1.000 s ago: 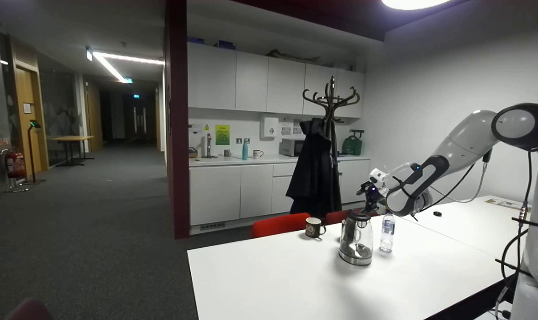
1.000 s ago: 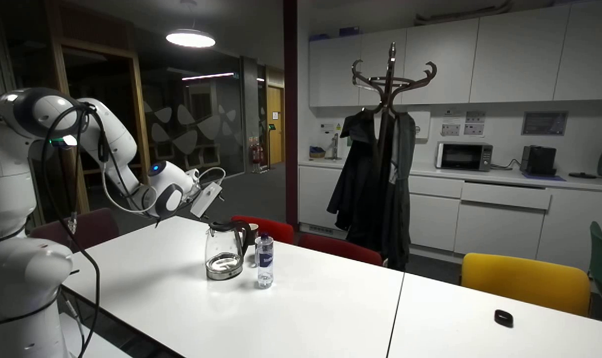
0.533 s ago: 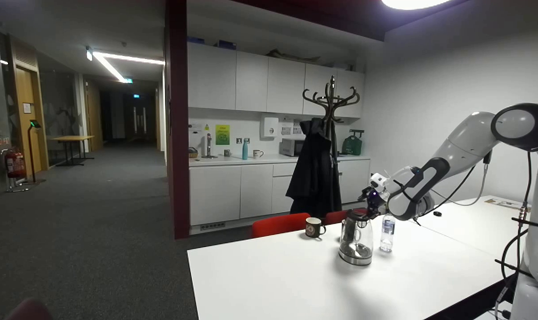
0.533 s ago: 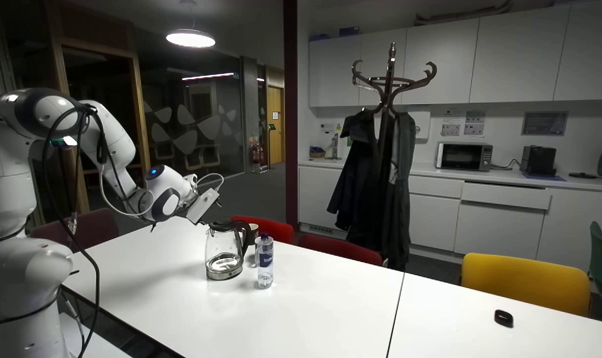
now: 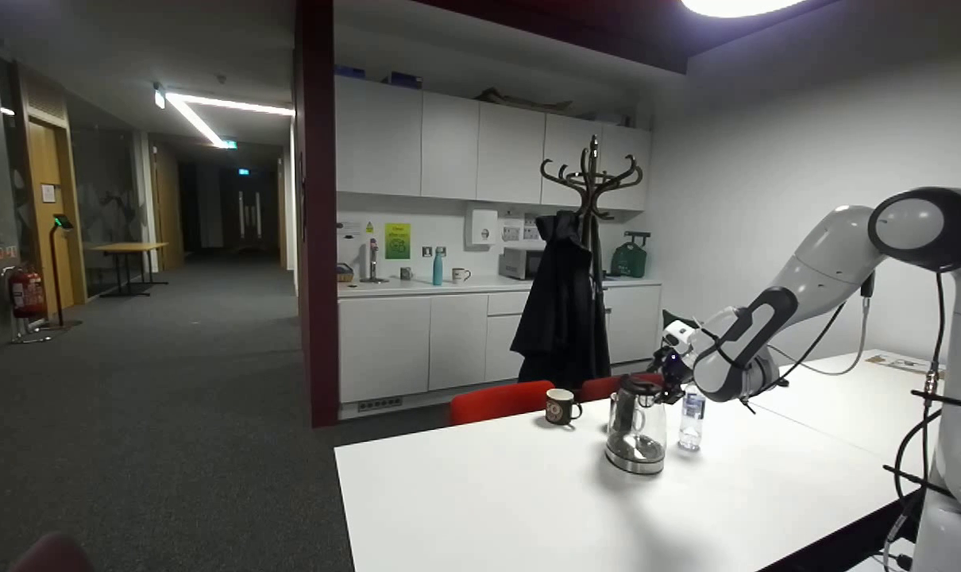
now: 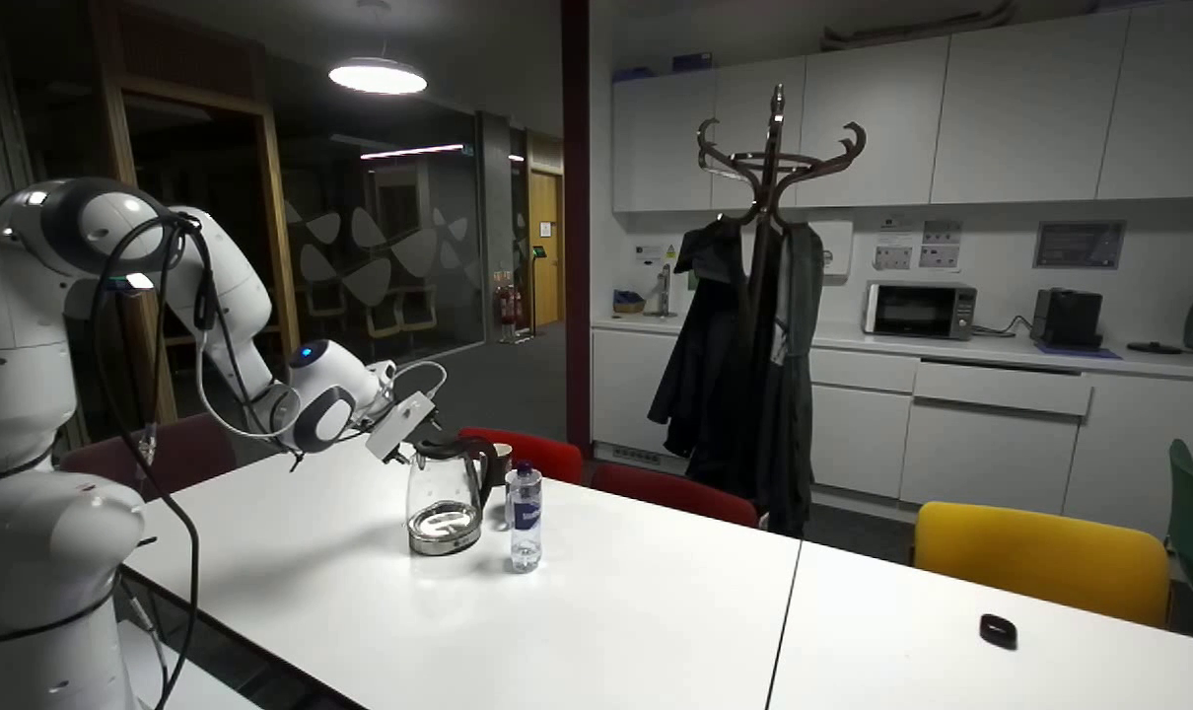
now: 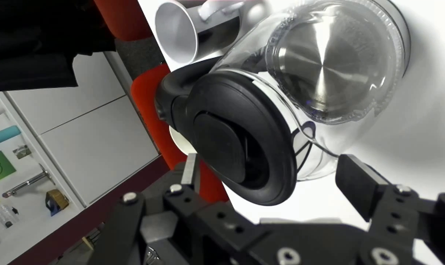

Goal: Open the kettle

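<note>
Kettle (image 7: 255, 114) stands upright on the white table (image 5: 465, 508), right by my gripper (image 7: 270, 171). I hold my jaws wide apart, and between the pads (image 7: 355, 187) the wrist view shows me the pouring edge of the kettle's black collar; whether either pad touches it I cannot tell. Set in that collar is a round black lid (image 7: 217, 147), with a dark recess along one side. In both exterior views I hang just beside the kettle's top, opposite its black handle (image 7: 167, 95). Through the clear glass body I see the round, shiny metal base (image 7: 321, 70).

Just beyond the handle is a mug (image 7: 204, 27), white inside, and farther from the kettle stands a dark-sided, cream-rimmed mug (image 5: 558, 408). A clear water bottle (image 5: 692, 417) with a blue label stands upright near the kettle, apart from it. Red chairs (image 6: 532, 456) stand along one edge of the table. In an exterior view a yellow chair (image 6: 1040, 562) stands farther along the same edge. Past them is a coat stand (image 5: 590, 181) hung with dark coats (image 5: 556, 310), and by the wall a counter (image 5: 413, 287) bears a teal bottle (image 5: 438, 267) and a microwave oven (image 6: 912, 310) under white wall cabinets (image 5: 449, 143)
</note>
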